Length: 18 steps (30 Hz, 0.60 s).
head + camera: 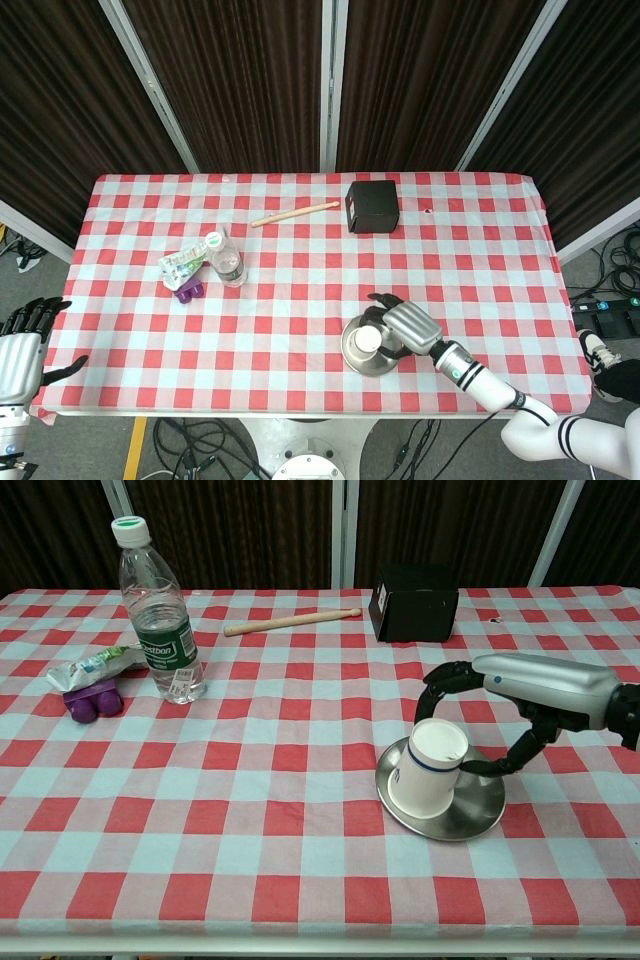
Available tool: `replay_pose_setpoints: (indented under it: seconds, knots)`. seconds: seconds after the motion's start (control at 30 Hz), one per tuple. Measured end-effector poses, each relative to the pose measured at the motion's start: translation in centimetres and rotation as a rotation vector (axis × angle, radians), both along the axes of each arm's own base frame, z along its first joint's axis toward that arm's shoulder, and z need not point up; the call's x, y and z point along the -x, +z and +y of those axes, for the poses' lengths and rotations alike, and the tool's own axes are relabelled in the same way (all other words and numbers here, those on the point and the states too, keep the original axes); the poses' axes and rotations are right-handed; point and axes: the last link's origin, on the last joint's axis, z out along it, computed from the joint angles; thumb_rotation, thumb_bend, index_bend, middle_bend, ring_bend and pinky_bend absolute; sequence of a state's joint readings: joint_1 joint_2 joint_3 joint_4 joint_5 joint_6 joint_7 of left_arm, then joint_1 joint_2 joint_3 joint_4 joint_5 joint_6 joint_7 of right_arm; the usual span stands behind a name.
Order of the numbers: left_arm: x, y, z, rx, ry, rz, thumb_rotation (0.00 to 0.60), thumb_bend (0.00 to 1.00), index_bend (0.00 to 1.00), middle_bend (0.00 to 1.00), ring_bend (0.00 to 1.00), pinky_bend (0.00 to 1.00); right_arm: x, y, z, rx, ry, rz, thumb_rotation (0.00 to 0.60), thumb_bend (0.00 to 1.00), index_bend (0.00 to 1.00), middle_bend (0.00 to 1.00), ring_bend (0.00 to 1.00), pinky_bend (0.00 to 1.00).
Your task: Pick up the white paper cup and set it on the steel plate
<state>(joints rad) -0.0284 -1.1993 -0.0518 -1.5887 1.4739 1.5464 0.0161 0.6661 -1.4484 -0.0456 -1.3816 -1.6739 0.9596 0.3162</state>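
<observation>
The white paper cup [428,770] with a blue ring near its upturned base stands tilted on the steel plate [478,815], near the table's front right. My right hand [530,695] wraps around the cup from the right, fingers curled over its far side and thumb against its near side. From above, the cup [368,342] covers the middle of the plate [351,357] with the right hand [408,325] beside it. My left hand [18,350] hovers off the table's front left corner, fingers apart, holding nothing.
A water bottle [157,615] stands at the left with a crumpled packet [95,665] and a purple object [92,700] beside it. A wooden stick [292,622] and a black box [413,602] lie toward the back.
</observation>
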Motion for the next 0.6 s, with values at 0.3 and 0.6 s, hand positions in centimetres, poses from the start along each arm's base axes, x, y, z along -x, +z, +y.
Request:
replay_pose_setpoints:
  seconds: [0.3, 0.6]
  knots:
    - [0.0, 0.0, 0.0, -0.002, -0.004, -0.002, 0.600, 0.11, 0.20, 0.16, 0.12, 0.16, 0.5, 0.4, -1.4, 0.054, -0.051, 0.004, 0.600, 0.31, 0.54, 0.29, 0.07, 0.12]
    - [0.0, 0.0, 0.1, -0.003, -0.002, -0.002, 0.600, 0.11, 0.20, 0.16, 0.12, 0.16, 0.6, 0.6, 0.4, -0.006, 0.008, 0.039, 0.600, 0.31, 0.54, 0.30, 0.07, 0.12]
